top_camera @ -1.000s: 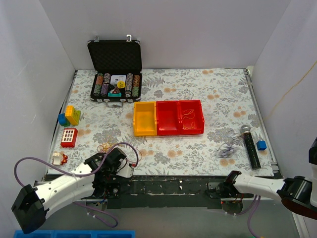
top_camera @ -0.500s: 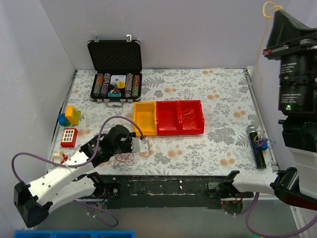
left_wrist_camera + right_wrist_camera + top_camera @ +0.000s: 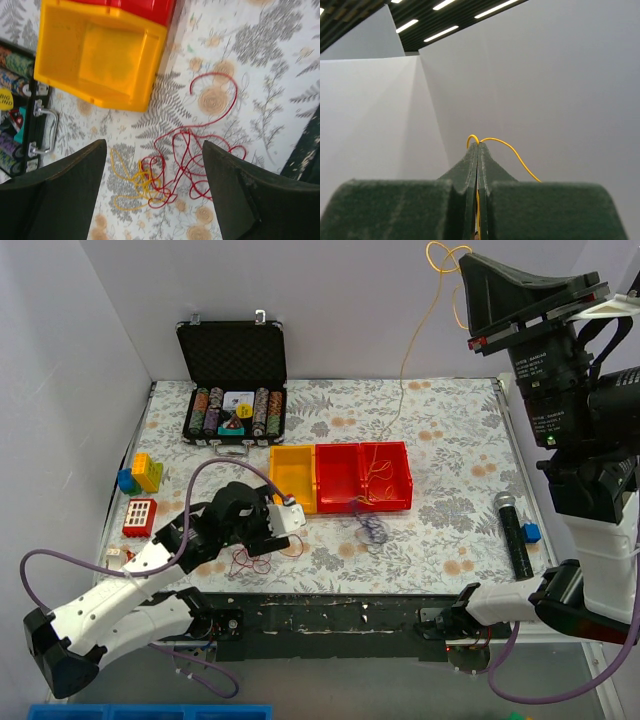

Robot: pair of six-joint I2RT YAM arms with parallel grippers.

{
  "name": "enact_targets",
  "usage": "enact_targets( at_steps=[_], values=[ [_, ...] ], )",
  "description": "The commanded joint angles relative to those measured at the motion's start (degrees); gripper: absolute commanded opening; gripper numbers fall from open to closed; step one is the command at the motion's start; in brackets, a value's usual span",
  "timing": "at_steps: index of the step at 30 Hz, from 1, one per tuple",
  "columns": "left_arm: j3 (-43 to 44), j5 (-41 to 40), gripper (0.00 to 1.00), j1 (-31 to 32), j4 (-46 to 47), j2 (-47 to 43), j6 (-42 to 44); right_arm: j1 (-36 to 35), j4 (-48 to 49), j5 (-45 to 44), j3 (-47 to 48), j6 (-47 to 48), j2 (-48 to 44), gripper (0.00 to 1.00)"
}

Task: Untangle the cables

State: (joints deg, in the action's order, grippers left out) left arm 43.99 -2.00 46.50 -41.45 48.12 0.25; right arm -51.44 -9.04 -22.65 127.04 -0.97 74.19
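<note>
While the right gripper [image 3: 478,148] pinches a yellow strand [image 3: 512,152] aloft — clamp plain only at its wrist — red-yellow cables [image 3: 172,170] lie on the table [image 3: 260,60] under the left gripper [image 3: 154,150], jaws apart. Right red bin [image 3: 385,504]: thin wires [image 3: 378,472]. Case [image 3: 232,355]: chips [image 3: 210,410].

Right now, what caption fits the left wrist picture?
Open left hand hovers above tangled red and yellow cables near the yellow bin.
</note>
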Motion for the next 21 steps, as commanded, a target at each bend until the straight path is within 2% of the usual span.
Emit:
enact_targets(
  at_steps=[1, 6, 11, 21],
  values=[
    [4.44, 10.24, 0.78, -0.18, 1.29, -0.04, -6.05, -0.15, 1.83, 4.81, -0.64, -6.49, -0.89, 0.01],
    [3.04, 17.19, 0.80, -0.18, 3.39, -0.75, -3.07, -0.15, 1.92, 4.20, -11.53, -10.27, -5.10, 0.01],
    [2.16, 20.01, 0.83, -0.18, 5.14, 3.73, -1.49, -0.24, 3.76, 0.08, -23.23, -9.49, -11.08, 0.01],
    [-3.73, 20.54, 0.84, -0.01, 13.67, 14.54, 6.07, -0.15, 2.62, -4.33, -29.39, -5.45, -16.62, 0.01]
  ],
)
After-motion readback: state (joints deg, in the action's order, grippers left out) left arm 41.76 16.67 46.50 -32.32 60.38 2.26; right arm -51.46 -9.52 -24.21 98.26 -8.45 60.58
